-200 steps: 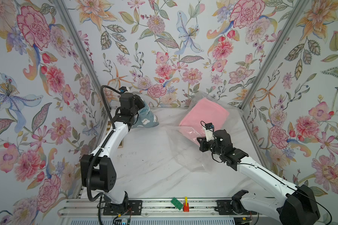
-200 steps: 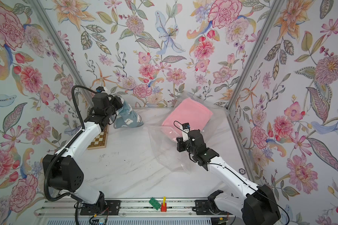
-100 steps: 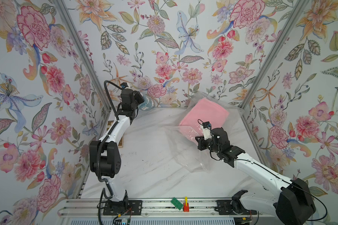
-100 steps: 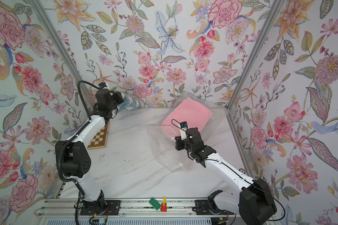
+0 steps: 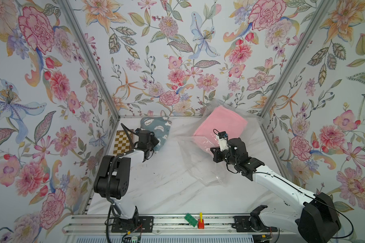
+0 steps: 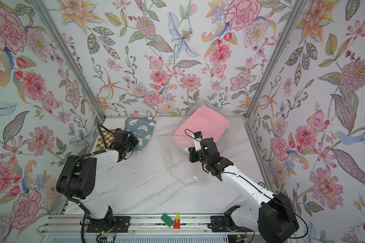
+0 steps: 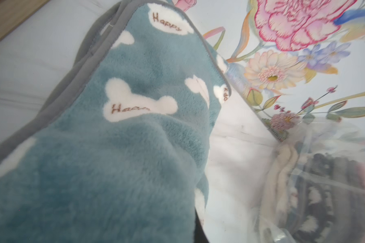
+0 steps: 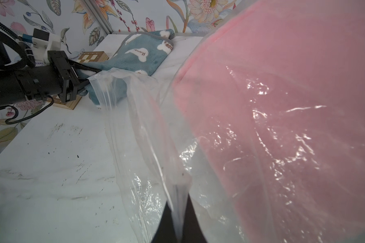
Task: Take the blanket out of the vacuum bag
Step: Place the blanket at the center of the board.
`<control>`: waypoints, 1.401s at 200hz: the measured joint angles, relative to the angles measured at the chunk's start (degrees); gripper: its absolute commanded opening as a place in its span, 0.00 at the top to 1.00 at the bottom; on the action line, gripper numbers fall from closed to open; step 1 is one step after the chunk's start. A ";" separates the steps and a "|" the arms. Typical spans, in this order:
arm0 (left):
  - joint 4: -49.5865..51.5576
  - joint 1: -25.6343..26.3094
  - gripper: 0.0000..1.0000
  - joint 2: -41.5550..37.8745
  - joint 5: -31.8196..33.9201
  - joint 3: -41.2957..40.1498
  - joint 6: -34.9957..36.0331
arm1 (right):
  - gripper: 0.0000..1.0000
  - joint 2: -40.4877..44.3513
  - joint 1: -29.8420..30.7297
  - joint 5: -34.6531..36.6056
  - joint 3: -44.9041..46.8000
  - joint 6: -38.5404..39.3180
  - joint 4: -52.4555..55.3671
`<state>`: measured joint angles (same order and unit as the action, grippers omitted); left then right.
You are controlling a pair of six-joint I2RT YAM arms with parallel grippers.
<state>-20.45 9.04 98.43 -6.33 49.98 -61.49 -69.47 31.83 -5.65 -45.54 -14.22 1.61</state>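
Pinching vacuum bag (image 5: 198, 168) film, right claw (image 8: 178, 221); teal blanket (image 5: 158, 128) corner in left claw (image 8: 86, 76)

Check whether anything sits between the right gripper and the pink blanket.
Yes: the clear film of the vacuum bag. The right gripper is shut on that film, and the pink blanket lies inside.

surface: white marbled table (image 5: 156, 189), dark scuffs left of its middle | centre-left in both top views: checkered board (image 5: 122, 143) at the table's left edge | just right of it, by the back wall: teal blanket (image 5: 159, 128) with white patches | centre-right: crumpled clear vacuum bag (image 5: 200, 168), pink blanket (image 5: 223, 122) inside
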 measured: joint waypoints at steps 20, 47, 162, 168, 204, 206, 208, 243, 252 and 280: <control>-2.75 0.09 0.85 -0.26 -0.87 -2.43 -4.20 | 1.00 0.00 0.57 0.04 0.00 0.00 0.00; -2.10 0.20 0.58 -0.33 -0.57 -3.32 -6.34 | 1.00 0.04 1.18 0.07 0.00 0.00 0.04; 32.98 1.27 0.31 -16.52 9.42 1.38 16.90 | 1.00 4.57 2.25 1.60 2.78 -1.14 0.24; 34.95 1.97 0.32 -17.35 10.29 1.57 18.43 | 1.00 4.81 2.29 1.66 2.97 -1.27 0.17; 45.53 11.21 0.37 -17.03 17.09 9.05 28.98 | 1.00 6.27 2.71 2.05 4.79 -2.23 -0.46; 45.86 11.58 0.37 -16.81 17.31 9.60 29.35 | 1.00 6.27 2.71 2.05 4.85 -2.34 -0.46; 46.18 12.09 0.37 -16.35 17.62 10.36 29.94 | 1.00 6.27 2.73 2.05 4.87 -2.34 -0.44; 49.44 19.04 0.43 -5.97 24.46 20.06 37.62 | 1.00 6.45 3.28 2.16 5.16 -2.82 -0.57; 50.45 19.91 0.46 -2.91 25.92 20.98 38.95 | 1.00 6.73 3.43 2.21 5.16 -2.99 -0.57; 53.09 20.39 0.47 5.90 29.35 22.45 41.51 | 1.00 8.39 3.80 2.54 5.16 -3.28 -0.17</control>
<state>32.64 29.43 104.33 23.03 72.42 -19.99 -61.08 35.64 -3.11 -40.38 -17.50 1.43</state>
